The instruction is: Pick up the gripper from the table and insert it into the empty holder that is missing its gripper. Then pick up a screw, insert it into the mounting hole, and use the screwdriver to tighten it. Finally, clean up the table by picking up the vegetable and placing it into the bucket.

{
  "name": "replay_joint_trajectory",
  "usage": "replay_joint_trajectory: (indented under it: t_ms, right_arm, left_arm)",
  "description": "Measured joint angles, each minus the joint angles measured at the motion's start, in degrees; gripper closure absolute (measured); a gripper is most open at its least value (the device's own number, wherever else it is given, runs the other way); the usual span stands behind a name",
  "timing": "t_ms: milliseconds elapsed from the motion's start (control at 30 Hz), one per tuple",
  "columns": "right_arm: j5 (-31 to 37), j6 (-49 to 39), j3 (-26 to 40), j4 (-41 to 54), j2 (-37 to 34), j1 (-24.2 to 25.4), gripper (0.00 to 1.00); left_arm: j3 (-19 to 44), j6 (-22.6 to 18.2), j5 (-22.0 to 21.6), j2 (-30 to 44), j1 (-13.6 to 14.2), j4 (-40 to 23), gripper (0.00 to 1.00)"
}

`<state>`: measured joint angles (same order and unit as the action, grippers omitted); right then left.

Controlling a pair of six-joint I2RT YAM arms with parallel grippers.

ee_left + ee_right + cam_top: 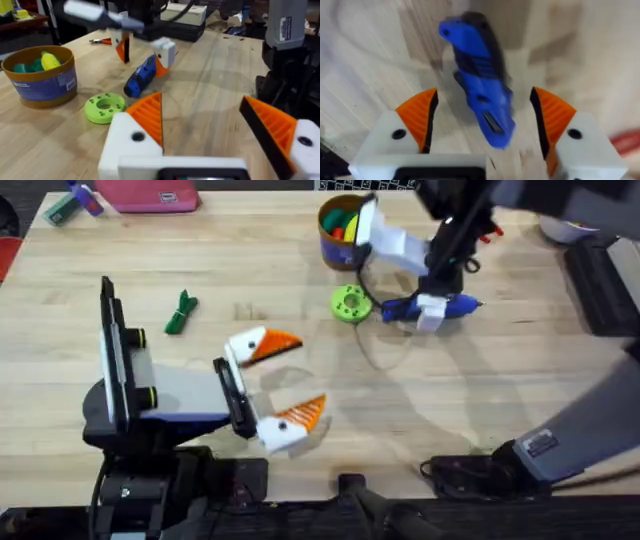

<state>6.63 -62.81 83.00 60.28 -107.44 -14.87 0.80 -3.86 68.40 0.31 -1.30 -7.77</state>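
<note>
The blue screwdriver (pixel 445 306) (pixel 482 85) lies on the table right of the green disc. My right gripper (pixel 432 310) (pixel 482 100) is open and straddles it, an orange pad on each side with a gap to the tool. The left wrist view shows the same screwdriver (pixel 140 77) under that gripper. My left gripper (pixel 300 377) (pixel 200 105) rests open at the front centre, holding nothing, both mounts bearing orange tips. The dark green vegetable (pixel 180 312) lies at mid left. The bucket (pixel 338 242) (pixel 42 82) stands at the back centre. The loose gripper, empty holder and screw are out of view.
A bright green disc (pixel 350 302) (pixel 104 106) with holes sits between the bucket and the screwdriver. Red-handled pliers (pixel 490 232) lie behind the right arm. A pink pouch (pixel 150 195) rests at the back left edge. Toy pieces fill the bucket.
</note>
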Motion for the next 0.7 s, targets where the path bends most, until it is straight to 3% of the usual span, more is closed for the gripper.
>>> replay_joint_trajectory:
  t_ms: [67, 267, 500, 700]
  right_arm:
    - [-0.01, 1.32, 0.00, -0.03, 3.96, -0.31, 0.008]
    - [-0.04, 7.95, 0.04, -2.37, 16.73, -2.67, 0.008]
    - [-0.04, 21.97, 0.04, -6.07, 24.39, -5.57, 0.009]
    - [-0.24, 36.72, 0.04, -4.69, 27.97, -7.63, 0.007]
  left_arm:
    - [0.00, 0.21, 0.00, -0.02, 0.00, 0.00, 0.022]
    - [0.00, -0.05, -0.61, 0.01, 0.00, 0.51, 0.014]
    - [0.45, 3.43, -9.92, 0.01, -0.34, 0.74, 0.016]
    - [11.53, 2.32, -21.73, 6.07, -0.87, -16.66, 0.015]
